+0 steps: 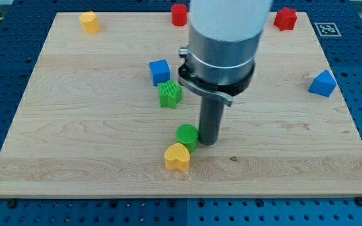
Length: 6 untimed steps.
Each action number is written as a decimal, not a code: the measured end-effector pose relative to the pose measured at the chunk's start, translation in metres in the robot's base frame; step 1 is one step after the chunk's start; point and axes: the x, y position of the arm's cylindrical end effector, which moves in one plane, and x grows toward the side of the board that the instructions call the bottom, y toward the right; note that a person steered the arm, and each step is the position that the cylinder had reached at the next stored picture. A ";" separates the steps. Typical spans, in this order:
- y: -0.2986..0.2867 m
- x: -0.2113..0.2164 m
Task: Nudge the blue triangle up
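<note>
The blue triangle [322, 83] lies near the board's right edge, in the upper half. My tip [207, 142] is low in the middle of the board, far to the left of the blue triangle and below it. The tip stands right beside the green cylinder [186, 136], on its right. A yellow heart block [177, 157] lies just below the green cylinder.
A blue cube [159, 71] and a green star block [170, 94] lie left of the arm. A yellow block [90, 22] sits at the top left. Two red blocks, one [179, 14] and another [286, 18], sit at the top edge. The wooden board [74, 138] lies on a blue perforated table.
</note>
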 end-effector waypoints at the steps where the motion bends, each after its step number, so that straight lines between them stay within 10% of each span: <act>1: 0.005 0.000; 6: 0.264 -0.095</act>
